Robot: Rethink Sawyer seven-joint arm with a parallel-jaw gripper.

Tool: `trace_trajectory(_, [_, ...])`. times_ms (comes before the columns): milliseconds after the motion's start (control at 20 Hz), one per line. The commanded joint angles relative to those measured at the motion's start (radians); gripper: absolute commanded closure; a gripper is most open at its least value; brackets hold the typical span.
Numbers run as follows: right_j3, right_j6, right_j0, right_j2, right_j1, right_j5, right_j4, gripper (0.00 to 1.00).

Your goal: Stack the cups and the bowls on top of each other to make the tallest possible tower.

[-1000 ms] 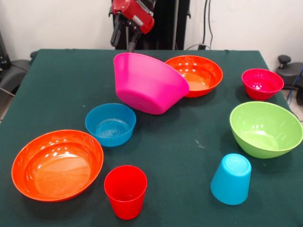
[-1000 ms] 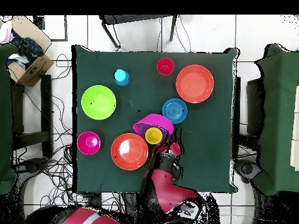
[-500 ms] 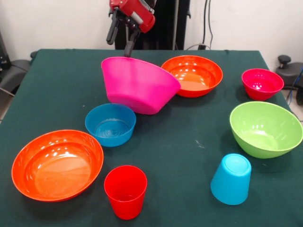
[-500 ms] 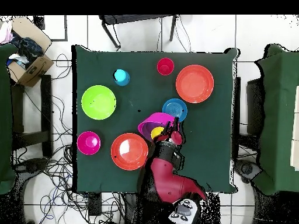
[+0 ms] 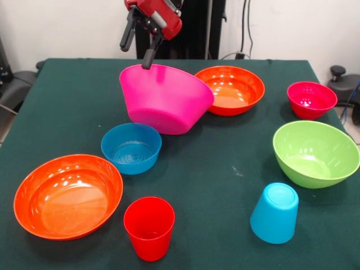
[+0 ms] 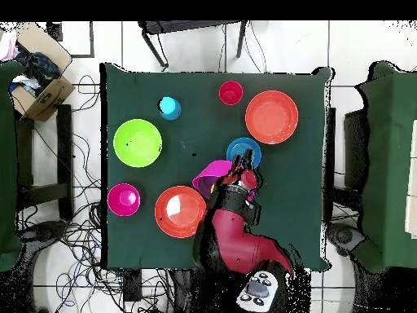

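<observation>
Two spread fingers of the gripper point(image 5: 138, 46) hang empty high above the small blue bowl. The magenta bowl stands mid-table beside the far orange bowl point(image 5: 233, 89). Dropping askew could clip its rim and shove the bowl into the small blue bowl point(image 5: 131, 147).

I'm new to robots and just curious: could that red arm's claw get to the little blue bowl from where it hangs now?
Probably yes. The gripper hangs open above the small blue bowl, holding nothing. The small blue bowl sits close beside the magenta bowl, upright and uncovered.
</observation>
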Motion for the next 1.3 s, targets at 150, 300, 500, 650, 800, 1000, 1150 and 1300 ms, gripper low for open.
trace_trajectory(150, [-0.062,0.179,0.008,0.092,0.000,0.195,0.005,0.00])
trace_trajectory(300, [-0.043,0.174,0.005,0.096,-0.033,0.250,-0.039,0.00])
trace_trajectory(500, [-0.019,0.188,-0.025,0.128,-0.064,0.268,-0.155,0.00])
trace_trajectory(650, [-0.005,0.197,-0.040,0.143,-0.080,0.264,-0.228,0.00])
trace_trajectory(800, [0.004,0.201,-0.045,0.151,-0.085,0.270,-0.279,0.00])
trace_trajectory(1000, [0.007,0.205,-0.036,0.147,-0.085,0.271,-0.306,0.00])
trace_trajectory(1150, [0.003,0.201,-0.027,0.139,-0.080,0.270,-0.313,0.00])
trace_trajectory(1300, [-0.009,0.186,-0.015,0.128,-0.064,0.256,-0.315,0.00])
